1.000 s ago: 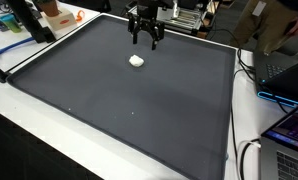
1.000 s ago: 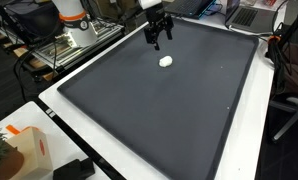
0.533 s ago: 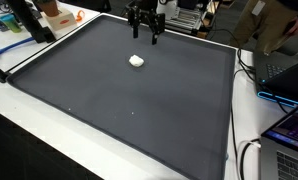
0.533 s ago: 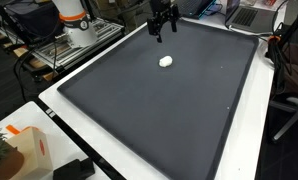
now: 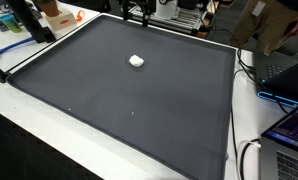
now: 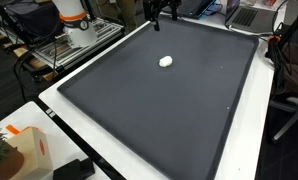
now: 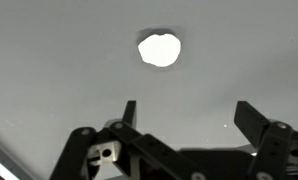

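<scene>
Wrist view: a small white lump is seen lying alone on the dark mat, ahead of the pincer, whose jaws are spread wide and closed on nothing. In both exterior views the lump is placed in the far half of the mat, well apart from its edges, while the pincer is held high above the mat's far edge, clear of the lump. The mat is laid over a white worktop. A laptop is set beside the mat.
</scene>
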`<state>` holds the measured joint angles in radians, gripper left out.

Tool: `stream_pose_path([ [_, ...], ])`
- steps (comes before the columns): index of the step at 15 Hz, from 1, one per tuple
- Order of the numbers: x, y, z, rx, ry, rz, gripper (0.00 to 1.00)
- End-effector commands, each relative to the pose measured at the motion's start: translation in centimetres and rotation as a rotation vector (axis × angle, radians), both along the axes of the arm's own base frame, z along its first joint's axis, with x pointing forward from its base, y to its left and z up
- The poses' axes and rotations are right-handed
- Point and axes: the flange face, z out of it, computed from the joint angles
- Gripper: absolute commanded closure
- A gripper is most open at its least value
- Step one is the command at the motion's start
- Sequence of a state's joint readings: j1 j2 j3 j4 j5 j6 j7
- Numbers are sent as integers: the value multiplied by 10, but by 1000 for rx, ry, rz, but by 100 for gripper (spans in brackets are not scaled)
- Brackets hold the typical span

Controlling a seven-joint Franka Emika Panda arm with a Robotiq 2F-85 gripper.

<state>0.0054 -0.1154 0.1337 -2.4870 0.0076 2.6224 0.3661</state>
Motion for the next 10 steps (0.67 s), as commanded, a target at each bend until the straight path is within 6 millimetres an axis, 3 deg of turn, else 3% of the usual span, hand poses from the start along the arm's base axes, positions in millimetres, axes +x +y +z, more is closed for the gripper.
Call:
stream_pose_path([
  [1,0,0,0,0,1,1,0],
  [5,17,-3,4,-37,32,0,0],
  [10,57,-3,10,-67,145,8,0],
])
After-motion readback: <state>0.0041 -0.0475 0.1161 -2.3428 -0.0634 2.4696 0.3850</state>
